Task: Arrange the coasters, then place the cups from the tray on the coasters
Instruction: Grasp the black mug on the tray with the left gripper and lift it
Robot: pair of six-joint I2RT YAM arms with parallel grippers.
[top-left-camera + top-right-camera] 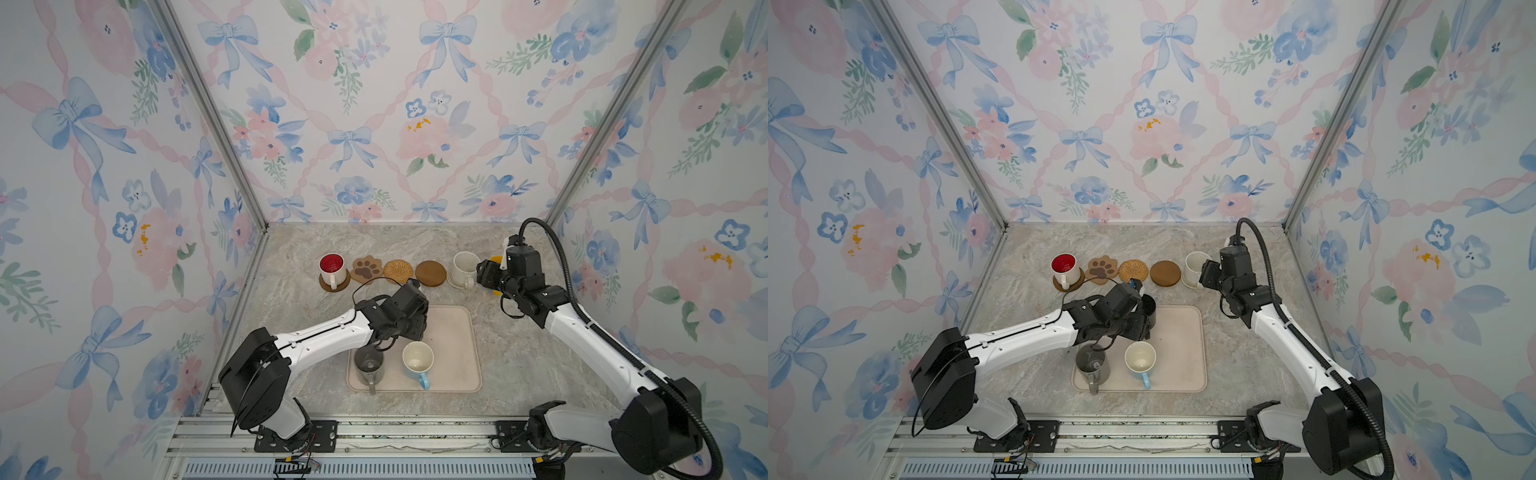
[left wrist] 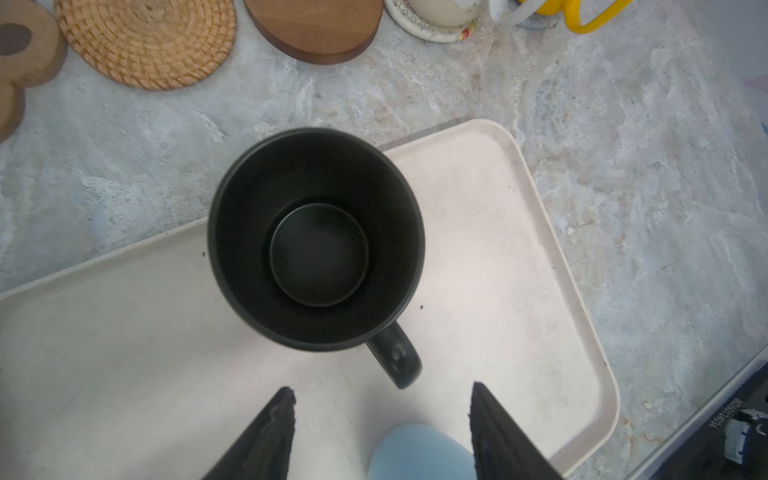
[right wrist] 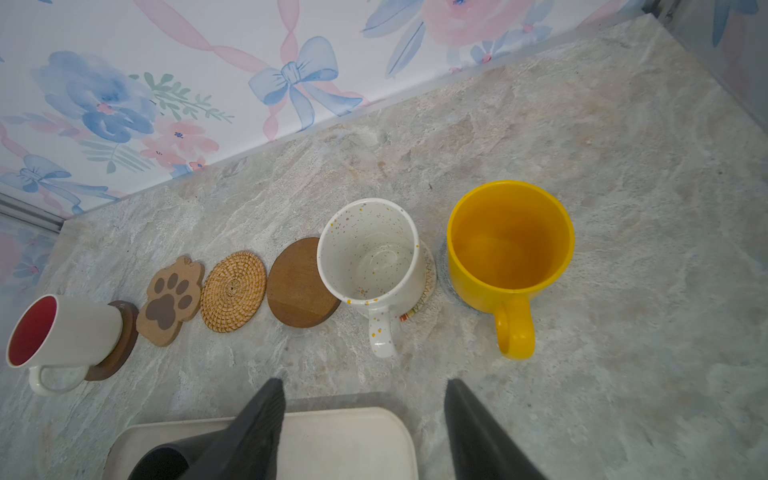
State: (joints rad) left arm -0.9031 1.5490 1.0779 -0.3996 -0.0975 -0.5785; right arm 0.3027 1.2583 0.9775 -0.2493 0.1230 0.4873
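Marble bench (image 1: 519, 353). My left end effector (image 2: 381, 388) wide, empty, facing black mug (image 2: 318, 249) handle; off-centre pinch may topple it, depth unclear. Also wide, empty: my right end effector (image 3: 365, 381).

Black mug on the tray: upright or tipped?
Upright. The left wrist view looks down into the black mug: rim up, bare bottom showing, base on the tray.

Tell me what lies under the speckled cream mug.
A cream woven coaster. Only its edge shows, beside the speckled cream mug. The mug covers the rest, so the coaster's middle cannot be seen.
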